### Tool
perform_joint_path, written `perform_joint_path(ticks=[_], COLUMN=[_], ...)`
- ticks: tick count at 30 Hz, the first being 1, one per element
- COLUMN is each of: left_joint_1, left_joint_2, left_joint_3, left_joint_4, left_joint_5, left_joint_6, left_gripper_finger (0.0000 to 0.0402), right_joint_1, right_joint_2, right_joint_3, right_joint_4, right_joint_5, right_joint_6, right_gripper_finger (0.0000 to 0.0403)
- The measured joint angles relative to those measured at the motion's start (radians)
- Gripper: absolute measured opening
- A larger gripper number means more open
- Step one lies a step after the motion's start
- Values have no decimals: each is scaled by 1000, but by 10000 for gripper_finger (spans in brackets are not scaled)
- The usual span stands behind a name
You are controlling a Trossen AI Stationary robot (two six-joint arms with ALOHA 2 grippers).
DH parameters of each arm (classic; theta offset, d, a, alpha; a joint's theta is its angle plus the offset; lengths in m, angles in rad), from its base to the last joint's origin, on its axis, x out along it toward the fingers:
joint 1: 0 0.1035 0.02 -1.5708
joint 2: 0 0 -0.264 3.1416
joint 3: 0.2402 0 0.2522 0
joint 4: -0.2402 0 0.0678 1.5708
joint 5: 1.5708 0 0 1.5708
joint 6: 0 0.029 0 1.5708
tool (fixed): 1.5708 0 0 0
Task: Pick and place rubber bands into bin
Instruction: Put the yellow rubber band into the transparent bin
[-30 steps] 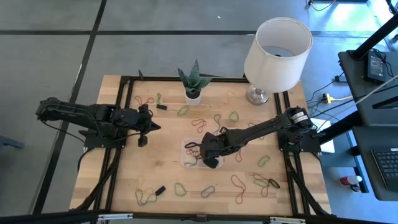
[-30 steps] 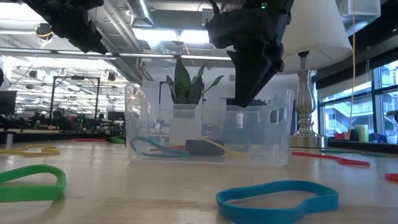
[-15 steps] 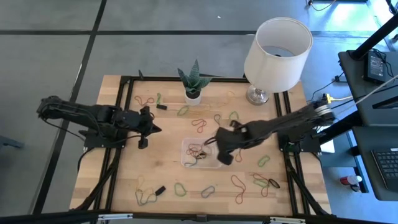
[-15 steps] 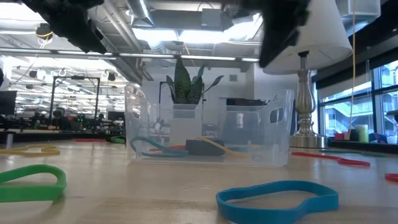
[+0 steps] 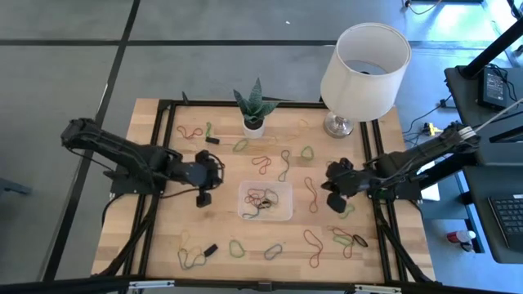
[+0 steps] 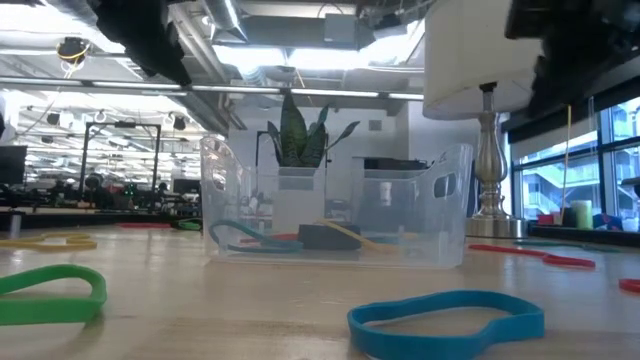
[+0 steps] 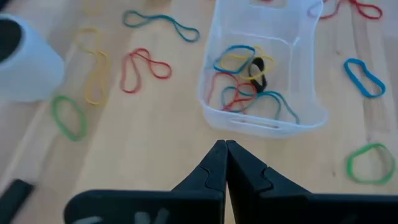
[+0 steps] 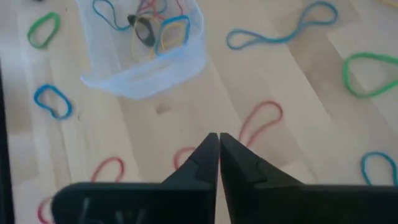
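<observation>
Hovering over the table (image 5: 163,237), both arms carry nothing. The left gripper (image 5: 204,189) hangs just to the left of the bin (image 5: 285,214), and in its wrist view the left fingers (image 7: 208,174) are pressed together tip to tip with nothing between them; the bin (image 7: 308,115) lies just ahead of those tips. The right gripper (image 5: 333,196) is on the other side of the bin, a little farther off, above bare wood. Its fingers (image 8: 205,155) meet at the tips as well, with nothing pinched, and the bin (image 8: 149,71) lies ahead of them and off to one side.

The clear bin stands near the middle of the table, between the two sets of fingers, and already holds a small tangle of rubber bands (image 7: 239,74) in blue, yellow and red with a dark piece (image 7: 257,73) among them. Many more loops lie scattered loose on the wood all around: a red one (image 8: 261,121) just ahead of the right fingers, a bent red one (image 7: 143,68) ahead of the left ones and off to the left, and a green one (image 6: 50,292) and a blue one (image 6: 445,320) nearest the low camera.

Beyond the bin stand a potted plant (image 5: 252,110) and a white lamp (image 5: 364,61).
</observation>
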Motion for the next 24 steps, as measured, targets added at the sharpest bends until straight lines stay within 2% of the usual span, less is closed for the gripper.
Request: perform_joint_path(ticks=[7,12,18,24], left_joint_1=[-73,-120,-170,-230], left_joint_2=[169,245,300,341], left_joint_3=[104,129,129,129], left_joint_4=[-84,-122,-189,-222], left_joint_5=[-7,-6,2,92], left_joint_6=[-197,-427,-653,-705], left_gripper_finger=[1,11,67,124], right_joint_1=[0,0,0,0], right_joint_2=[-123,-171,-201,-214], right_joint_3=[-130,-188,-228,-240], right_joint_4=[-1,1,8,15], right_joint_5=[0,0,-7,-10], right_joint_6=[-68,-131,-157,-159], right_gripper_finger=[3,14,18,9])
